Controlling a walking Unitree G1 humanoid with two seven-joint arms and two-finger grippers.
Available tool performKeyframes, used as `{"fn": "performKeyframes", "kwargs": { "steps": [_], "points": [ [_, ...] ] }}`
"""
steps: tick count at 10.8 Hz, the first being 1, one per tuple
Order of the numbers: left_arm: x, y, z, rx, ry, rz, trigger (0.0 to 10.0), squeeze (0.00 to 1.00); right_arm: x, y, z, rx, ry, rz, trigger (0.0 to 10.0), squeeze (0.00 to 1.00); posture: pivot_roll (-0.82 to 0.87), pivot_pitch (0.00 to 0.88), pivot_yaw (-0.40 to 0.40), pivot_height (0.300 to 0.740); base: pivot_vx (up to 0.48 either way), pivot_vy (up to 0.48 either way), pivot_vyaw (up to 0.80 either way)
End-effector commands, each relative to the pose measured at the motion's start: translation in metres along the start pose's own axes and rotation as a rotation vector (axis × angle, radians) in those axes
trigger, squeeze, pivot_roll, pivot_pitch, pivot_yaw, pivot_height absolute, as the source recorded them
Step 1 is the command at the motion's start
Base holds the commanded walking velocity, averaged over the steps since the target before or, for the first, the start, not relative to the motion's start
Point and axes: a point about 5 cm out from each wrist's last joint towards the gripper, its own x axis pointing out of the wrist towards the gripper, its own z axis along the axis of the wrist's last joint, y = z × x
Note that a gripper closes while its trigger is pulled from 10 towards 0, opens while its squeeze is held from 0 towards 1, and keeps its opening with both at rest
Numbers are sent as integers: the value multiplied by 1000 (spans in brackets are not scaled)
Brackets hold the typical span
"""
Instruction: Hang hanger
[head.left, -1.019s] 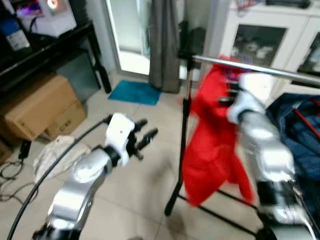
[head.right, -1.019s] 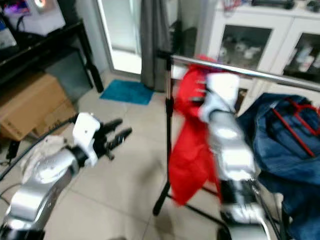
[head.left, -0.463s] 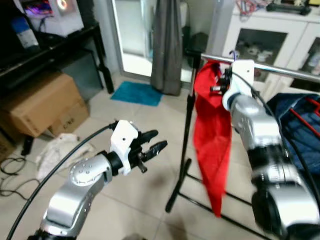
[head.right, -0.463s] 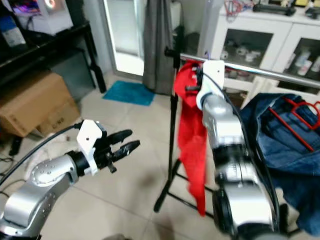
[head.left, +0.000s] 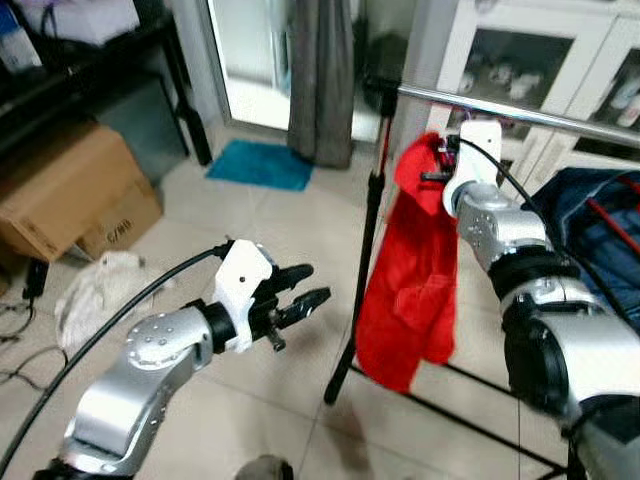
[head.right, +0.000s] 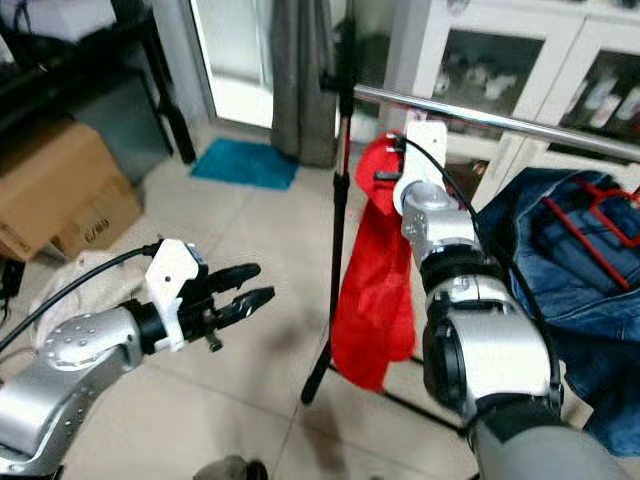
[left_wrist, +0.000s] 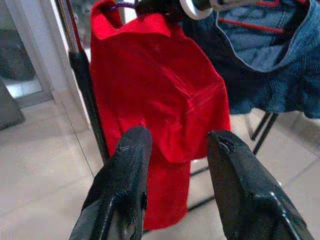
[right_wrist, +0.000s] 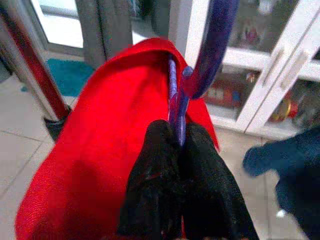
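Your hanger (right_wrist: 176, 95) is purple, and the right wrist view gives you its neck pinched tight between the right end effector (right_wrist: 177, 135)'s two black fingers, the hook curling up above them. A red garment (head.left: 415, 270) hangs from it, draping down beside the rack's black upright (head.left: 365, 240). From the head views you get the height: the right end effector (head.left: 446, 165) holds the hanger just under the silver rail (head.left: 510, 112), and the hook itself is too small there to tell whether it is over the rail. The garment's top bunches against the fingers.

Your left end effector (head.left: 300, 298) is out in front, well apart from the garment, over the tiled floor (head.left: 250, 250). Its wrist view shows you what the head views can't: both fingers (left_wrist: 122, 190) spread wide with nothing between them, aimed straight at the red cloth, with the upright running down beside it.

To your right, blue denim (head.left: 600, 230) lies heaped with a red hanger (head.right: 590, 215) on it. Behind the rail stands a white cabinet (head.left: 530, 50) with glass doors. Off to your left, a cardboard box (head.left: 70, 200) sits under a black shelf (head.left: 90, 70), a white cloth (head.left: 95, 300) lies on the floor, a teal mat (head.left: 262, 165) lies by the doorway, and a grey curtain (head.left: 320, 70) hangs there.
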Motion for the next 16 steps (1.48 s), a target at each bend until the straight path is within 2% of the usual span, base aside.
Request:
{"fn": "performKeyframes", "kwargs": {
  "steps": [1, 4, 5, 6, 7, 8, 9, 10, 12, 16],
  "points": [
    [-3, -1, 3, 1, -5, -7, 10000, 0, 0, -3, 15, 31, -53, -12, 10000, 0, 156, 141, 31, 740, 0, 0, 0],
    [-3, -3, 4, -3, -4, -13, 10000, 0, 0, -4, 15, 52, -93, 28, 10000, 0, 149, 136, 34, 740, 0, 0, 0],
    [-1, -4, 5, -2, -11, -11, 10000, 0, -2, -4, 17, 22, -205, 68, 10000, 0, 142, 133, 30, 740, 0, 0, 0],
    [-1, -4, 5, -4, -15, -7, 10000, 0, -5, -5, 13, 29, -255, 76, 10000, 0, 137, 132, 29, 740, 0, 0, 0],
    [0, -5, 4, -9, -19, -4, 10000, 0, -12, -7, 0, 62, -337, 60, 10000, 0, 130, 129, 31, 740, 0, 0, 0],
    [2, -6, 5, -9, -24, -5, 10000, 0, -15, -11, -2, 97, -376, 25, 10000, 0, 127, 127, 34, 740, 0, 0, 0],
    [4, -6, 6, -7, -31, -7, 10000, 0, -17, -12, 5, 132, -423, 7, 10000, 0, 126, 127, 36, 740, 0, 0, 0],
    [5, -6, 8, -3, -38, -7, 10000, 0, -17, -12, 18, 130, -442, -7, 10000, 0, 123, 125, 36, 740, 0, 0, 0],
    [5, -7, 11, 1, -44, -4, 10000, 0, -12, -11, 31, 100, -415, -49, 10000, 0, 130, 135, 31, 740, 0, 0, 0],
    [-3, -9, 14, 10, -27, -21, 10000, 0, -4, -1, 56, 36, -259, -49, 10000, 0, 154, 196, 10, 740, 0, 0, 0]
  ]
}}
